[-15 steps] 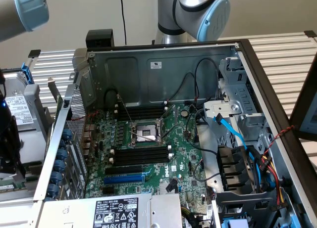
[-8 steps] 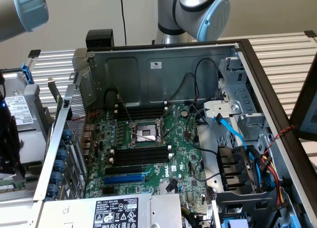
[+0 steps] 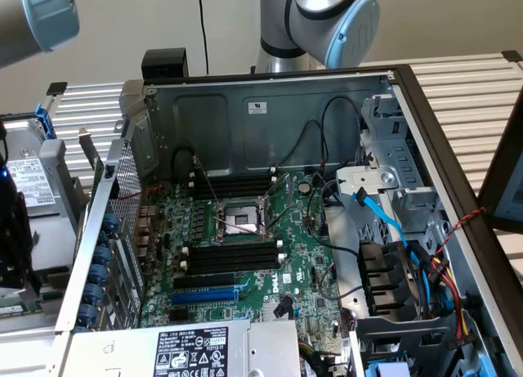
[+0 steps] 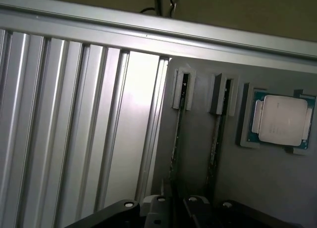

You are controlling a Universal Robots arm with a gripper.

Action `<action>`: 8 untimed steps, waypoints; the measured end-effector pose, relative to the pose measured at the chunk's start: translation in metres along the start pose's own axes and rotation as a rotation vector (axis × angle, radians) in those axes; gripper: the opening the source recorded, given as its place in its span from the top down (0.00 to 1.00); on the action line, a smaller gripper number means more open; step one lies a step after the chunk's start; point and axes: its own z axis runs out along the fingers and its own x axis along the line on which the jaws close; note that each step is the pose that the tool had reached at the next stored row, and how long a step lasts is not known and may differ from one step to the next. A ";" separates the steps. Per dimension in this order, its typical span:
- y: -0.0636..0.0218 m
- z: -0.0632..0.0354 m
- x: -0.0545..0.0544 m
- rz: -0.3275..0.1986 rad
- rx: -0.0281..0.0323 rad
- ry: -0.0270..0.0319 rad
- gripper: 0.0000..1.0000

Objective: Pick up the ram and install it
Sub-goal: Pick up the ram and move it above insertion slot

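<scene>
1. Jaws: whether they are apart or closed cannot be told. The dark body of the gripper (image 4: 173, 208), with bright screw heads, is seen low over a grey tray (image 4: 267, 188).
2. The ram (image 4: 174, 139) is seen edge-on as a thin stick standing on its long edge on the tray. Its far end is seated in a small grey holder (image 4: 181, 89) and its near end runs in under the gripper.
3. Whether the ram is touched or gripped cannot be told.
4. A second stick (image 4: 214, 144) is stood the same way just beside the ram, parallel to it, in a holder of its own.
5. A processor chip (image 4: 282, 120) with a silver lid is laid flat in a pale frame on the same tray, beyond the second stick.
6. The tray is set on a ribbed aluminium surface (image 4: 74, 129), whose grooves run alongside the ram.
7. In the exterior view, an open computer case (image 3: 270, 107) is laid on its side on the surface, with the green motherboard (image 3: 302, 254) exposed.
8. On the motherboard, long black slots (image 3: 233, 258) are seen on both sides of the processor socket (image 3: 241, 217), and a blue slot (image 3: 204, 295) lies nearer the camera.
9. No stick is seated in the black slots.
10. The arm (image 3: 37, 17) is seen at the exterior view's upper left, well apart from the case opening.
</scene>
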 end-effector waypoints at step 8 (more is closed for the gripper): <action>0.0014 0.0019 0.000 0.002 -0.0003 0.0002 0.82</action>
